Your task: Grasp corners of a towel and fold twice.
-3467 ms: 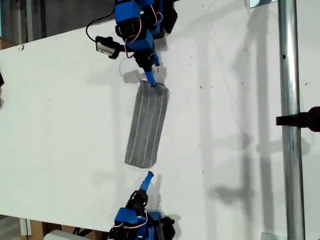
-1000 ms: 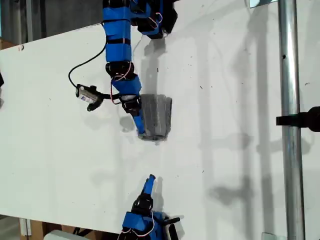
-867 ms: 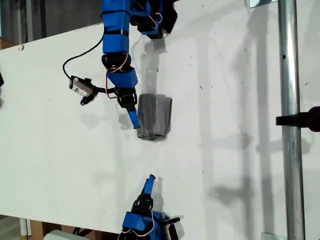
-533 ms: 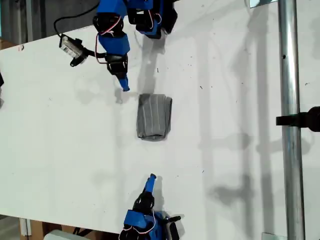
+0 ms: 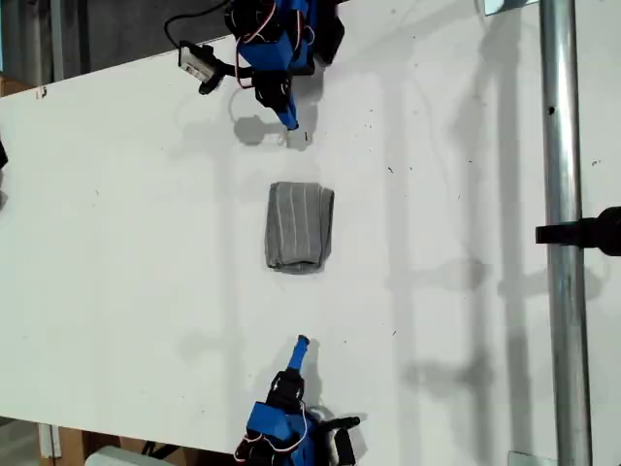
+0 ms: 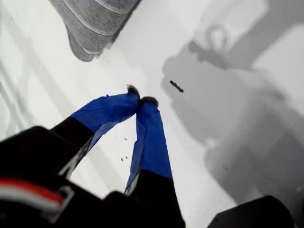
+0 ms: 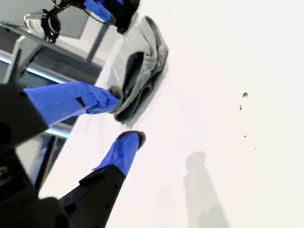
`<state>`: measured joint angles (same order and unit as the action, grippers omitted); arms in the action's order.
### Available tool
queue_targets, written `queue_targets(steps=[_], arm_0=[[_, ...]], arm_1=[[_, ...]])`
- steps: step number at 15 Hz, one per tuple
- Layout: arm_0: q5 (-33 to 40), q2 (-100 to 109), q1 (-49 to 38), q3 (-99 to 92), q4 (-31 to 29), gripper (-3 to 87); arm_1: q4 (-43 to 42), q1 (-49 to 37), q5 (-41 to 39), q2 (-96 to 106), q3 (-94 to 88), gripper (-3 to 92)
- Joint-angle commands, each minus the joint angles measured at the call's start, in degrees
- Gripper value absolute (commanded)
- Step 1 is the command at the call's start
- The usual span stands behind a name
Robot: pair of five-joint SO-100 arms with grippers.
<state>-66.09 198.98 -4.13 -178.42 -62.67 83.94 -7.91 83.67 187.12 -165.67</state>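
Observation:
The towel lies folded into a small grey striped rectangle in the middle of the white table. My first gripper hovers shut and holding nothing near the table edge at the exterior view's top, well clear of the towel. In its wrist view the blue fingertips touch, and the towel lies ahead. My second gripper sits near the edge at the exterior view's bottom, apart from the towel. Its wrist view shows the gripper open and nothing in it, with the towel's rumpled folded edge beyond. No corner is held.
A metal pole with a black clamp runs down the exterior view's right. The first arm's wrist camera hangs on a cable beside the arm. My first arm shows beyond the towel in the second wrist view.
The towel went from a long strip to a short folded rectangle. My first gripper let go of it and drew back towards the exterior view's top. My second arm barely shifted.

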Motion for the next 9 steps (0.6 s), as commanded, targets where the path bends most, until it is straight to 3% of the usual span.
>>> queue_targets(steps=[1, 2, 3, 4, 5, 9], arm_0=[[-25.31, 0.35, -0.44, -0.26, -9.40, 13.3], [-29.09, -0.18, -0.44, -0.26, -11.51, 13.3], [-15.21, 0.26, 1.32, -0.26, -11.43, 13.3], [3.96, 0.26, 2.29, -0.26, -11.43, 13.0], [14.85, 0.26, 2.64, -0.35, -10.63, 12.3], [12.13, 0.26, 2.29, -0.35, -11.07, 12.0]], arm_1=[[1.05, 5.27, 5.54, 1.05, 0.26, 11.7], [1.49, 6.59, 3.25, 1.05, 0.53, 11.5], [1.49, 7.65, 2.37, 1.05, 0.44, 11.7], [1.49, 8.17, 2.37, 1.05, 0.44, 11.7], [1.49, 8.44, 2.37, 1.05, 0.44, 11.7], [1.49, 8.44, 2.37, 1.05, 0.44, 11.7]])
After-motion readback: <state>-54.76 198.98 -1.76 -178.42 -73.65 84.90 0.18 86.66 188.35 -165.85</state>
